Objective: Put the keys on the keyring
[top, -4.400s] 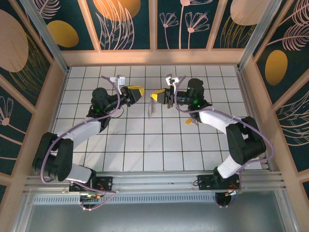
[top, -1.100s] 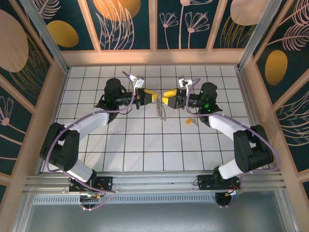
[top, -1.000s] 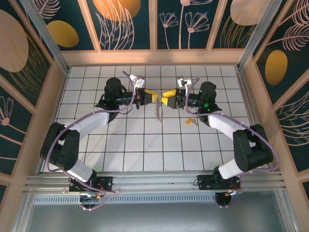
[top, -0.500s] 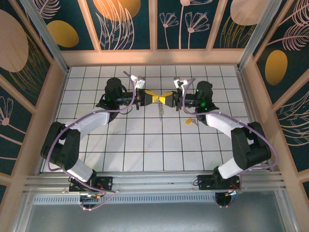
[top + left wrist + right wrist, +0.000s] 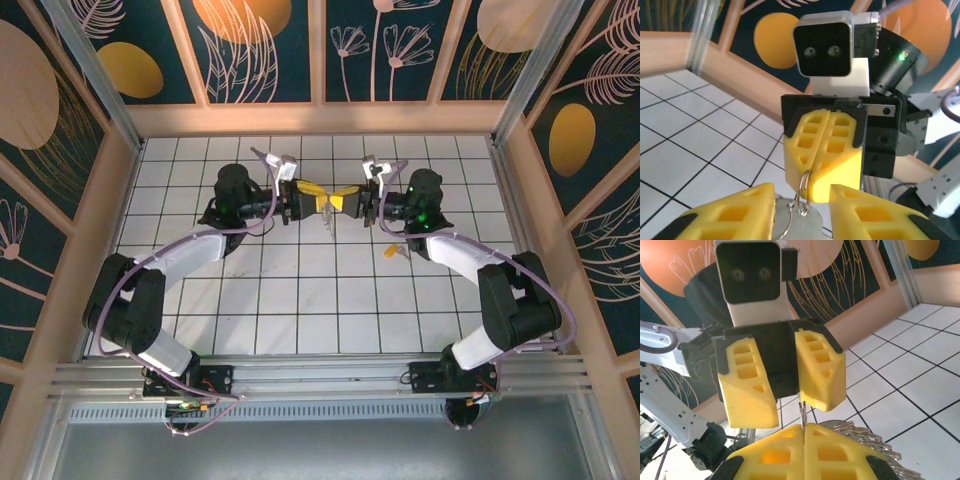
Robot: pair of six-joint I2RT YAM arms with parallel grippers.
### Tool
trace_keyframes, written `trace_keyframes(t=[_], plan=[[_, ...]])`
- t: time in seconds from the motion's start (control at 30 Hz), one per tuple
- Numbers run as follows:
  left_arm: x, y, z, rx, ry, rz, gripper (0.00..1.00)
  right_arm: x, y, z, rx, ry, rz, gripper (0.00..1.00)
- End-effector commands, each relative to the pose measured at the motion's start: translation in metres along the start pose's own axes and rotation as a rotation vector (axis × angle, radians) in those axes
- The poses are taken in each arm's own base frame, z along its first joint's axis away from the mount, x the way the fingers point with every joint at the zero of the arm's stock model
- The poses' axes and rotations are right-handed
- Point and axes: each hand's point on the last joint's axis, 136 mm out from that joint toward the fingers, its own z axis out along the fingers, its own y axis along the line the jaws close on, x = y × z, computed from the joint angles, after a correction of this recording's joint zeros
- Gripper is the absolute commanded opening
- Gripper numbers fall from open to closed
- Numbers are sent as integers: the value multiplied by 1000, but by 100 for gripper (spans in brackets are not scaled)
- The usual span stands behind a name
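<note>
My right gripper (image 5: 333, 201) is shut on the keyring (image 5: 804, 192), a thin silver double-wire loop pinched at its top between the yellow fingertips (image 5: 822, 150). In the right wrist view the keyring (image 5: 802, 415) stands up edge-on from my shut right gripper (image 5: 803, 432). My left gripper (image 5: 320, 198) faces it tip to tip and is open, its fingers (image 5: 820, 371) spread to either side of the loop without touching it. In the left wrist view my left gripper (image 5: 802, 207) straddles the ring. A small gold key (image 5: 391, 250) lies on the tiles under the right arm.
A ribbed silver bundle (image 5: 867, 440) and a flat silver piece (image 5: 810, 222) hang from the ring above the white tiled floor (image 5: 300, 300). Wooden walls (image 5: 320, 118) close the floor in on three sides, and both arms meet near the back.
The left gripper, shut nearly three seconds ago, has opened and let go of the ring. The right gripper closed half a second ago and stays shut.
</note>
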Motion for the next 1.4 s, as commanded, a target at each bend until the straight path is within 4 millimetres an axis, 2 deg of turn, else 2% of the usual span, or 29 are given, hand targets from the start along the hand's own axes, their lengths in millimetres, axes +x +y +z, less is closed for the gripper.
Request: trace_keyframes(t=[0.0,0.03,0.17,0.33,0.43,0.6,1.07,1.37], plan=[[-36,-14,-13,-53,-156,32,48,-14,3,-1,-10,-77,-32,0],[-37,-9,-16,-90,-182,15,53,-17,3,-1,-8,-92,-26,0],[-41,2,-28,-182,-264,-26,57,-24,3,-1,-8,-145,-3,0],[-37,3,-31,-183,-288,-48,62,-35,2,0,5,-218,43,0],[-34,5,-32,-179,-299,-62,69,-43,0,0,23,-265,80,0],[-33,5,-32,-159,-325,-77,70,-51,4,1,27,-328,131,0],[-46,-7,-29,-41,-387,-103,64,-56,8,10,19,-369,175,0],[-49,-7,-25,10,-402,-139,56,-53,7,19,8,-360,190,0]])
